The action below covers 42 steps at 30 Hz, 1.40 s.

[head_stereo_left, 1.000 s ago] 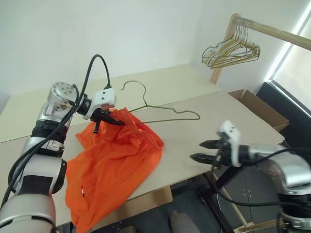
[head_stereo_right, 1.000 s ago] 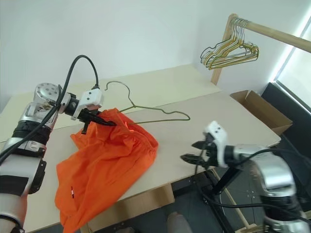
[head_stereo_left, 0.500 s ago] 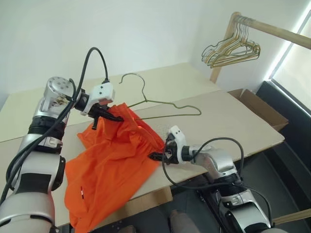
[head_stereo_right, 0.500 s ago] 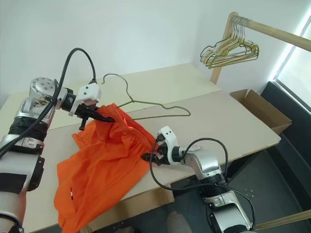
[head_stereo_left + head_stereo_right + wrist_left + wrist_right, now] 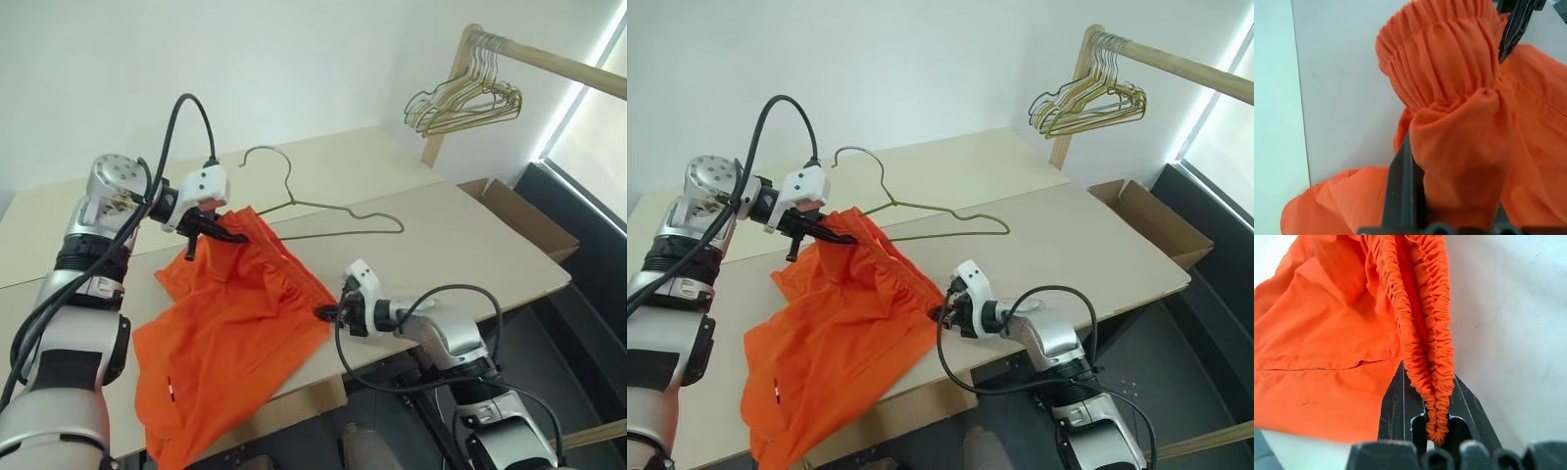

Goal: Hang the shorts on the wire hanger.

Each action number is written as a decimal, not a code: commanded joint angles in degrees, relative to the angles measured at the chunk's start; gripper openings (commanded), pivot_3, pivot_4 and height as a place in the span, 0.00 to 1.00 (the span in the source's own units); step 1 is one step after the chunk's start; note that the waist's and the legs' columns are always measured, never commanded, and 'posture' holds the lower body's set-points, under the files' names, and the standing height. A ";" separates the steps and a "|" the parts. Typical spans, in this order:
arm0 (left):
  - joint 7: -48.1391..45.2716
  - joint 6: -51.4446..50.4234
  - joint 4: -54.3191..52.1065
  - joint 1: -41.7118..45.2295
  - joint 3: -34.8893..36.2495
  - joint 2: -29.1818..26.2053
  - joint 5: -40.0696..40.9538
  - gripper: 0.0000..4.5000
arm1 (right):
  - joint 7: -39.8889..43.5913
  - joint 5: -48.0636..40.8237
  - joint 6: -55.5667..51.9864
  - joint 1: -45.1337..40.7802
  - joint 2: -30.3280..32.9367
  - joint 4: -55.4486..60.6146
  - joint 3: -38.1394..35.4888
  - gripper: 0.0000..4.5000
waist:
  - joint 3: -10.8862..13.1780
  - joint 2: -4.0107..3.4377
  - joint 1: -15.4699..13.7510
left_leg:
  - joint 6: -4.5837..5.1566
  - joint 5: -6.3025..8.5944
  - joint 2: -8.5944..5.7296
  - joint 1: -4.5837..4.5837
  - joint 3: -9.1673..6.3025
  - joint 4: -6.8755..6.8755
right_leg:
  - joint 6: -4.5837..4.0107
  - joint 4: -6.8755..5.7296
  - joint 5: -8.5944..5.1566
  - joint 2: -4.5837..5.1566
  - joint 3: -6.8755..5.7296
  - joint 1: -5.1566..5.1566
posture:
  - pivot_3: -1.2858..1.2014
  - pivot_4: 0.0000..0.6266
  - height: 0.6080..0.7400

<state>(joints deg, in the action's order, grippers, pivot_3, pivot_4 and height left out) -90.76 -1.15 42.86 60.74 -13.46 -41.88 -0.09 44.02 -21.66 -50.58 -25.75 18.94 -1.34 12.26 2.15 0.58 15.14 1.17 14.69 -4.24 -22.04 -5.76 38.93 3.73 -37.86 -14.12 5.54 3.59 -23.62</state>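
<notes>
Left claw pinching shorts | right claw gripping waistband | wire hanger flat, hook toward wall

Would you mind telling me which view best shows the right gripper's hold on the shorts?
The right wrist view: the right gripper is shut on the gathered waistband of the shorts, seen close up. The eye views show it small at the shorts' edge; the left wrist view shows a black finger tip beyond the waistband.
</notes>
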 commanded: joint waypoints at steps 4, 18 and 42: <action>-1.74 5.43 -1.02 -3.13 1.50 -4.14 5.43 0.00 | 7.42 -3.33 -1.55 -2.07 11.01 3.30 -4.26 0.01 | 0.00 0.00 0.02 | 0.00 0.00 0.00 0.00 0.01 -0.01 | 0.01 0.14 -0.01 0.03 0.01 -0.01 | 0.43 0.00 1.00; 0.88 13.08 6.69 -3.78 -0.57 -6.84 -1.48 0.00 | 17.44 -3.92 1.53 -3.94 24.74 1.47 -5.10 0.01 | -0.01 0.02 -0.02 | 0.01 0.00 0.01 -0.02 0.01 0.01 | 0.05 0.30 -0.03 0.07 -0.04 0.04 | 0.43 0.00 1.00; 5.16 22.06 11.83 -4.84 -6.40 -8.40 -10.56 0.00 | 21.98 -3.92 6.13 -4.52 27.64 4.11 -4.65 0.01 | -0.01 0.02 0.02 | 0.01 0.01 0.01 -0.02 0.01 0.02 | 0.06 0.29 -0.04 0.09 -0.06 0.04 | 0.42 0.00 1.00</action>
<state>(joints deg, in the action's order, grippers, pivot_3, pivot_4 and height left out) -85.09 22.23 52.52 55.84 -20.89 -45.80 -8.63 66.11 -26.31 -44.64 -30.02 43.07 3.06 10.87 2.14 0.60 15.16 1.18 14.69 -4.23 -22.06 -5.75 38.95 3.79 -37.56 -14.16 5.63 3.53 -23.57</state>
